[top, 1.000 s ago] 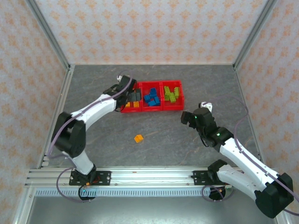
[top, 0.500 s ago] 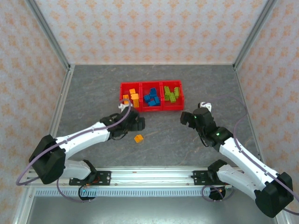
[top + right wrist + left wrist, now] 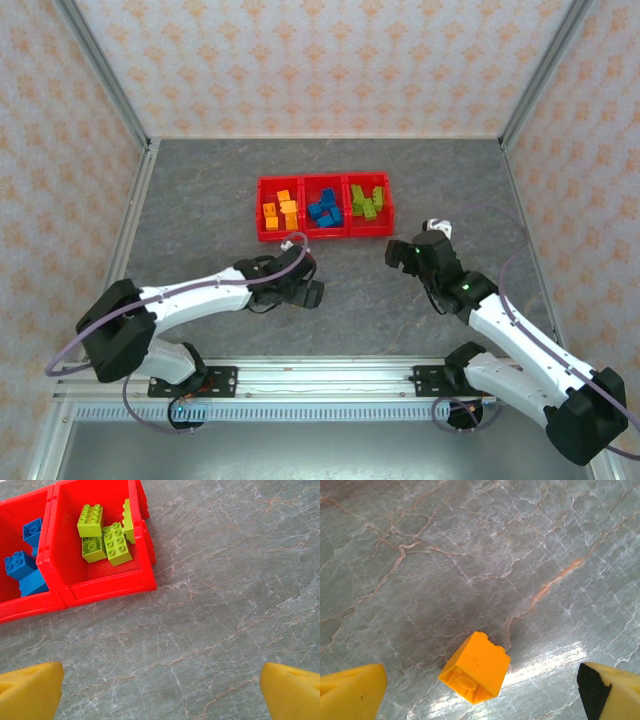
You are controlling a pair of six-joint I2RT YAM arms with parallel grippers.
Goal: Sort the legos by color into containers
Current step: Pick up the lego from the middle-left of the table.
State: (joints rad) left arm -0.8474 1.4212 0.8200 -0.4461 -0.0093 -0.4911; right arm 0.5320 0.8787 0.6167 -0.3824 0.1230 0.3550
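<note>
Grey marbled table (image 3: 200, 200) fills the floor of a booth with patterned paper walls (image 3: 330, 70).

At the left, the left gripper (image 3: 305, 288) hangs low over the one loose orange brick (image 3: 476, 667). Its yellow fingers (image 3: 350, 690) are spread wide, one on each side of the brick, touching nothing and holding nothing. The brick lies tipped on its side and turned at an angle to the fingers.

At the right, the right gripper (image 3: 402, 252) waits near the green end of the bins (image 3: 325, 237), spread just as wide and empty.

The likely trouble is the brick's skewed pose: closing on its corners rather than flat faces could spin it or squirt it out across the smooth table.

By count there are three red bins in a row. The left one holds about four orange bricks (image 3: 283, 208). The middle one has blue bricks (image 3: 323, 212), too heaped to count surely. The right one shows four green bricks (image 3: 117, 543). One brick remains on the table.
</note>
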